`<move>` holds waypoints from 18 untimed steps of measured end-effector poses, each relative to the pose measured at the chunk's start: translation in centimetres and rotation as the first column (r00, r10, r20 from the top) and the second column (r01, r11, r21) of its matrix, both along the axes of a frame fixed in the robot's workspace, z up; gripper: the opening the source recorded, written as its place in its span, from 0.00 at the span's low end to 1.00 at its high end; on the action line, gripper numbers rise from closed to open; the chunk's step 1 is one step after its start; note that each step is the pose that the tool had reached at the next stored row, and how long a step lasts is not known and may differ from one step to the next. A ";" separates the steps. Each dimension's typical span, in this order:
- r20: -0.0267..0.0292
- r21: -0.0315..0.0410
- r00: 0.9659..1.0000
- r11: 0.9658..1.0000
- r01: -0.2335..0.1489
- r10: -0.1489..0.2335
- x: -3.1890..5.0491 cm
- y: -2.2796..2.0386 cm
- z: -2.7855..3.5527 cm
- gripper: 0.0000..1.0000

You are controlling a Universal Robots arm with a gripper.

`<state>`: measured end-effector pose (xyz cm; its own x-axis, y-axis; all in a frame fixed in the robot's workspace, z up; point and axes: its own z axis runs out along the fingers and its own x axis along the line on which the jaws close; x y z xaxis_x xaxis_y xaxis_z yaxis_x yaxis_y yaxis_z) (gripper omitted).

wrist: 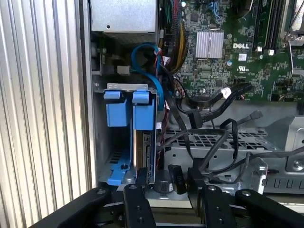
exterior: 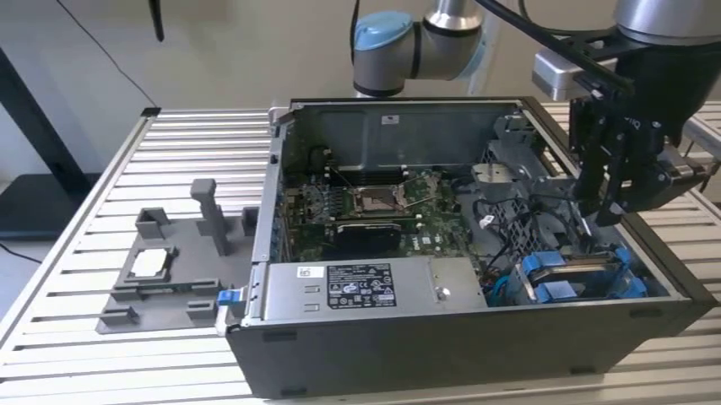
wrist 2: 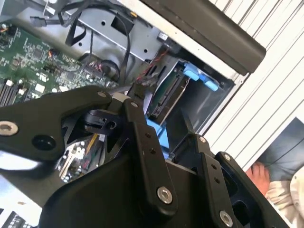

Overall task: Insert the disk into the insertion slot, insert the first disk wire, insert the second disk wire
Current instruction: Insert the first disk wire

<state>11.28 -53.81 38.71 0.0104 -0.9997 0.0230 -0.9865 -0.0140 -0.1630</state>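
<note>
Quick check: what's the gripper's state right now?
Gripper: closed, apparently holding a black wire plug, close to the disk.

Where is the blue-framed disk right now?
In the exterior view the disk sits inside the computer case, in its near corner on the exterior view's right, to the right of the grey power-supply box, with the gripper just above it.
</note>
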 end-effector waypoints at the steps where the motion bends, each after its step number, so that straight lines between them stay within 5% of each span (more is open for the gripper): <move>1: 0.000 -0.002 1.000 1.000 0.000 0.000 -0.09 0.03 -0.02 0.47; 8: 0.012 -0.014 1.000 1.000 0.000 0.000 -0.57 0.55 -0.16 0.47; 16: 0.013 -0.014 1.000 1.000 0.000 0.000 -0.56 0.55 -0.17 0.47; 18: 0.013 -0.015 1.000 1.000 0.000 0.000 -0.56 0.55 -0.17 0.38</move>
